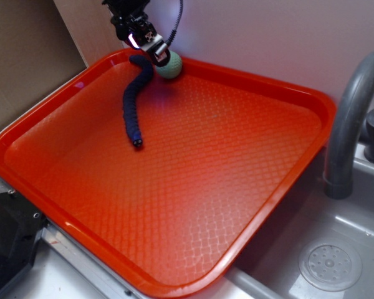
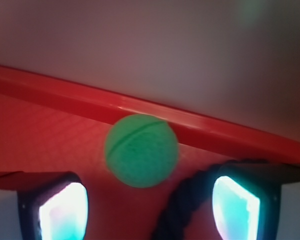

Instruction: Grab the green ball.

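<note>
Fingers [image 2: 62, 210] spread (tilted), over green ball [image 2: 141, 150]

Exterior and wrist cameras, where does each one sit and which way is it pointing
Exterior: sits above and in front of the red tray, looking down toward the back wall; it shows the gripper and part of the arm, beside a sink with a grey faucet.
Wrist: rides on the gripper, looking past its two fingers at the green ball against the tray's rim.
Shared: the green ball, the dark snake toy and the tray.
</note>
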